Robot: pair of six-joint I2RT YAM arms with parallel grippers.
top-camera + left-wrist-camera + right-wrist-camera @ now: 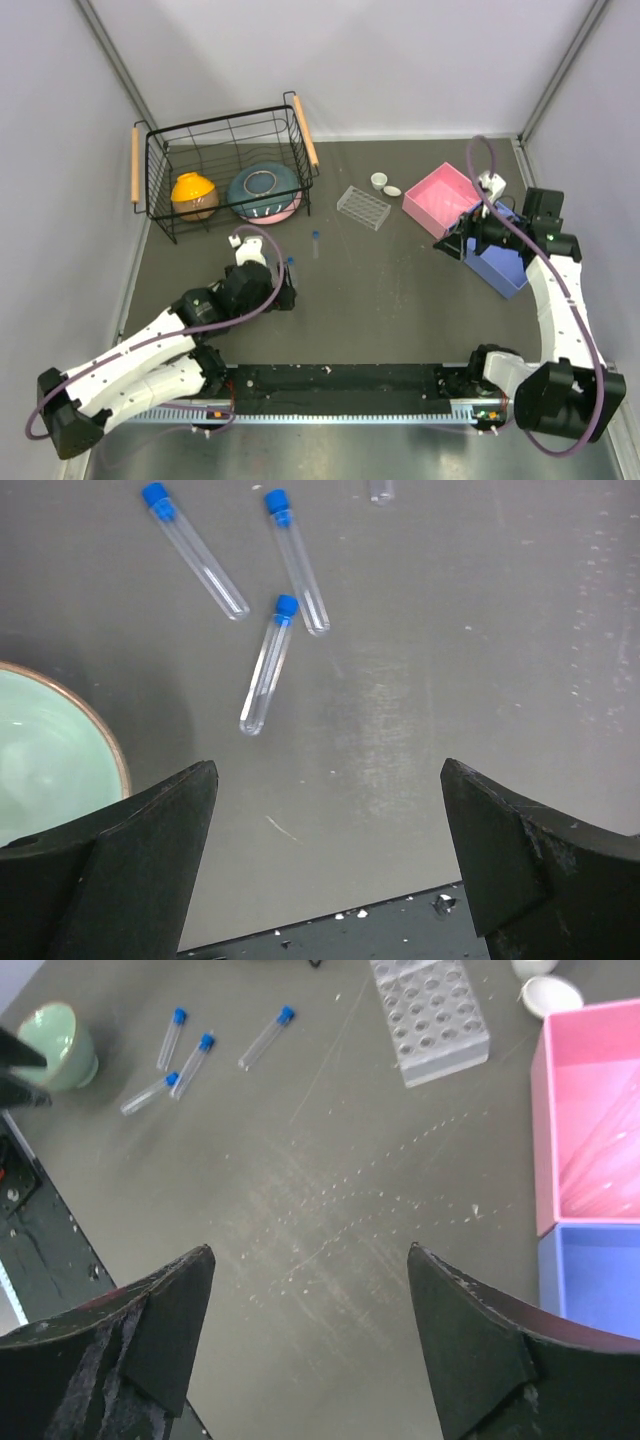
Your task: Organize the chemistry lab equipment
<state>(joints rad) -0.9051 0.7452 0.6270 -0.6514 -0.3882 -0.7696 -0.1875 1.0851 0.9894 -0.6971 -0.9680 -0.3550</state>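
Four blue-capped tubes lie loose beside the green bowl, beneath the left gripper's spread, empty jaws; a stray finger could roll them away, the right gripper likewise agape.

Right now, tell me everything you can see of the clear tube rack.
The tube rack is a clear, plastic-looking rectangular block with a grid of round holes, all seemingly empty. It lies flat on the dark table, turned askew, between the black wire basket and the pink bin, with nothing touching it.
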